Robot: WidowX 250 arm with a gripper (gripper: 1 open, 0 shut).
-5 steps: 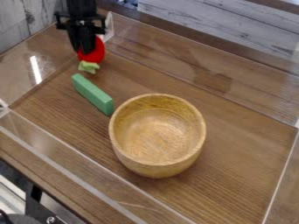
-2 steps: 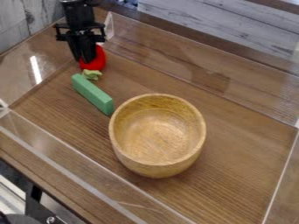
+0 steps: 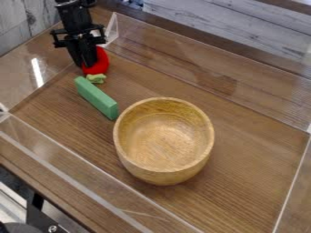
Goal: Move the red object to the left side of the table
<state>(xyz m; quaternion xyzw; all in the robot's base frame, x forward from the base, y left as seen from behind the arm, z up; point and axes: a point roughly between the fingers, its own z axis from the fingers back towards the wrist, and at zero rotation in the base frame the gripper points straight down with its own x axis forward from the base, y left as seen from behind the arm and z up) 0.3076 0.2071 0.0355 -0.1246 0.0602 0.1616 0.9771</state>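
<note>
The red object (image 3: 100,60), a small red toy fruit with a green leafy tip, is at the far left of the brown wood-grain table (image 3: 249,100). My black gripper (image 3: 87,64) comes down on it from above, its fingers closed around the fruit and hiding its left half. Whether the fruit rests on the table or hangs just above it, I cannot tell.
A green rectangular block (image 3: 96,96) lies just in front of the fruit. A large wooden bowl (image 3: 122,127) stands in the middle of the table. Clear acrylic walls (image 3: 27,41) edge the tabletop, and one stands close to the gripper's left.
The gripper has tilted and turned slightly with the red fruit still in it, leaning a little to the left. The block and bowl have not moved.
</note>
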